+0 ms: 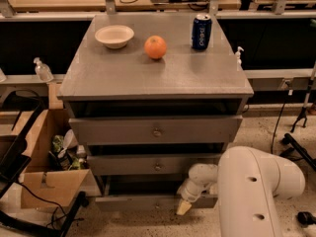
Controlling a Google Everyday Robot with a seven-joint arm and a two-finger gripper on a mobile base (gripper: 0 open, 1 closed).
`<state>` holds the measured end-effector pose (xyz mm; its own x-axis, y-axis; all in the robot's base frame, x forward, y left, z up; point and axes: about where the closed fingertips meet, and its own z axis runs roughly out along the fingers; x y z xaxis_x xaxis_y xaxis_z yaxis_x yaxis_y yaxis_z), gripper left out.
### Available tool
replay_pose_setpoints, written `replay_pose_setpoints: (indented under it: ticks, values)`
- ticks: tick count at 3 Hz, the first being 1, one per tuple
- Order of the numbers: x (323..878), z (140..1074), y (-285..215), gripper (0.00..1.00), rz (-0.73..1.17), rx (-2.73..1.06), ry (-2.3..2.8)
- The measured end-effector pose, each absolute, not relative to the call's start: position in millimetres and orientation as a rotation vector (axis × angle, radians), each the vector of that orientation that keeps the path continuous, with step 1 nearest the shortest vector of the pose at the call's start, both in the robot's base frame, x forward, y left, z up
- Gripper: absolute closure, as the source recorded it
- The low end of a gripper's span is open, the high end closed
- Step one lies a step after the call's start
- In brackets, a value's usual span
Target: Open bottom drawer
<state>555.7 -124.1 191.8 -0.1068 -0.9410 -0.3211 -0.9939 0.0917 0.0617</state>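
Observation:
The grey cabinet has three drawer fronts. The bottom drawer [148, 201] is the narrowest front, low near the floor; its knob is faintly visible. My white arm reaches in from the lower right. The gripper [184, 206] is at the right part of the bottom drawer's front, its pale tip pointing down toward the floor. The mid-sized drawer [153, 164] and the widest top drawer [155, 130] sit above, each with a small round knob.
On the cabinet top stand a white bowl [114, 35], an orange [155, 47] and a blue can [201, 31]. A cardboard box [47, 181] with clutter sits at left on the floor. Cables and a stand leg lie at right.

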Motion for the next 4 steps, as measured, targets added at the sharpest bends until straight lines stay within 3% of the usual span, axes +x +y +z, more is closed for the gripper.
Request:
replay_pose_setpoints:
  ticks: [1,2,3,4]
  values:
    - [556,192,-124,0.00,0.391,-1.953,2.164]
    - [555,192,-124,0.04,0.393,-1.954,2.164]
    - [553,190,-123,0.27,0.397,-1.956,2.165]
    - [517,199,-125,0.58,0.389,-1.951,2.264]
